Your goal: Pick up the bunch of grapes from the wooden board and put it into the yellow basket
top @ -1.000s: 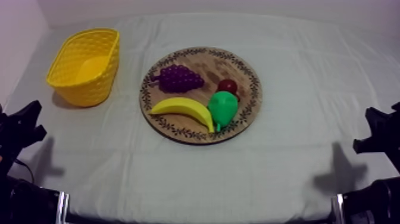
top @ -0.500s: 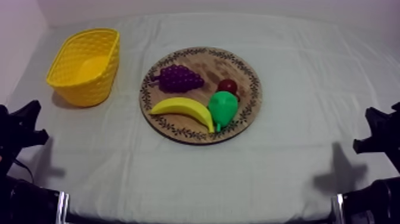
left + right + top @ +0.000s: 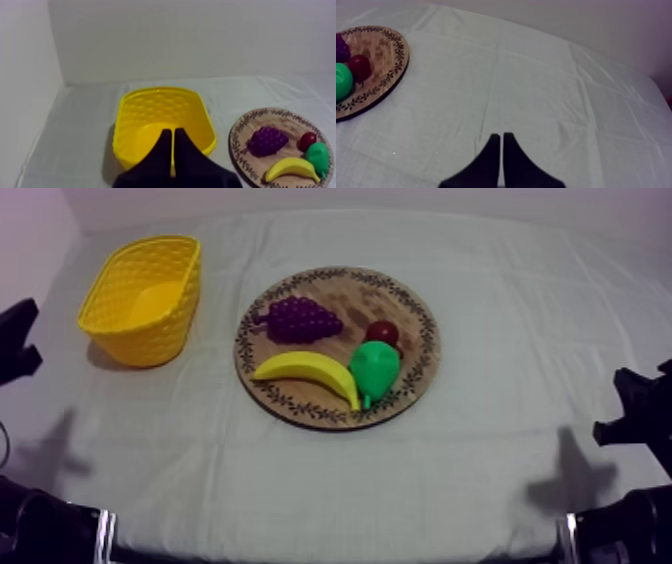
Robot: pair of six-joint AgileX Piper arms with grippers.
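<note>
The purple bunch of grapes (image 3: 297, 318) lies on the left part of the round wooden board (image 3: 352, 292), next to a banana (image 3: 305, 372), a green pear (image 3: 373, 367) and a small red fruit (image 3: 381, 331). The yellow basket (image 3: 160, 336) stands left of the board. My left gripper (image 3: 22, 338) hangs at the table's left edge, level with the basket. In the left wrist view its fingers lie together, so it is shut on nothing (image 3: 172, 136) in front of the basket (image 3: 160, 91), with the grapes (image 3: 267, 140) off to the side. My right gripper (image 3: 501, 139) is shut over bare cloth.
The board (image 3: 378, 55) lies well away from my right gripper (image 3: 635, 413), with bare cloth between them. A pale wall closes off the table's far side, and another wall runs along its left side beyond the basket.
My left arm has lifted and moved toward the far side, from beside the table's front left to level with the basket. The right arm and the fruit have not moved.
</note>
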